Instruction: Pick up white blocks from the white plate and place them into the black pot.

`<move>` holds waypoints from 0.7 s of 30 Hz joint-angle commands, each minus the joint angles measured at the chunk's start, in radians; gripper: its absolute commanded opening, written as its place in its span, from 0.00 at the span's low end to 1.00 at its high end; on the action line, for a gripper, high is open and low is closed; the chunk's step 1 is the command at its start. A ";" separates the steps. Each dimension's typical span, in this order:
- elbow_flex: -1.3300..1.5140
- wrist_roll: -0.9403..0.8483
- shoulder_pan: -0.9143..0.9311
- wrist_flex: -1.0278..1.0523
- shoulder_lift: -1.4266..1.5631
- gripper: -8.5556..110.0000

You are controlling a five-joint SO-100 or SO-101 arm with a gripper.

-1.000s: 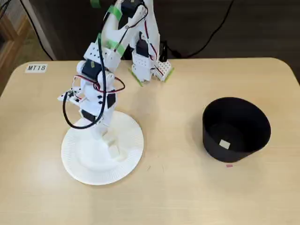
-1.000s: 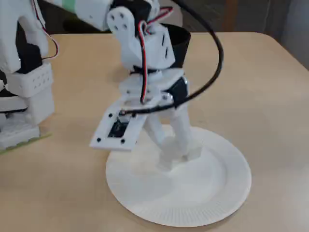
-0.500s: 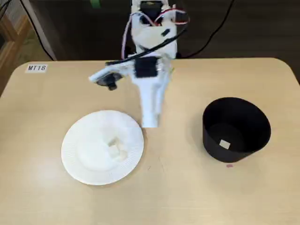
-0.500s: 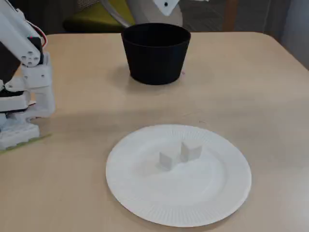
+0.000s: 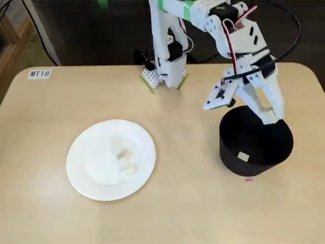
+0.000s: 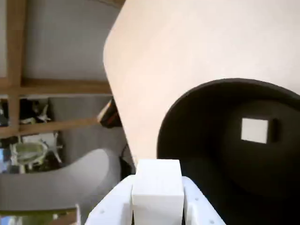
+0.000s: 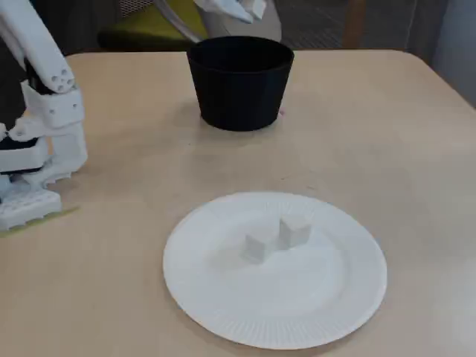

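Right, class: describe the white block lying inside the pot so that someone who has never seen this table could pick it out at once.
Find the black pot on the right side of the tan table in a fixed view from above. Look down at its dark floor: one small white block lies there. Unlike the two blocks on the white plate and the one clamped in the hand, it lies alone on black.

end effector (image 7: pixel 249 9) cut off at bottom edge, black pot (image 6: pixel 234 150) cropped right

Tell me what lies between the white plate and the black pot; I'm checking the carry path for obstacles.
Nothing: in a fixed view, only bare tabletop separates the white plate from the black pot. Another fixed view agrees.
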 commanded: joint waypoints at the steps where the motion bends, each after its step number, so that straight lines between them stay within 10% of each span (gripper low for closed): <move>1: -0.012 -0.069 -0.005 0.028 -0.018 0.05; 8: -0.012 -0.097 0.023 0.107 -0.031 0.05; 12: -0.012 -0.106 0.017 0.129 -0.021 0.33; 21: -0.012 -0.086 0.034 0.137 0.002 0.19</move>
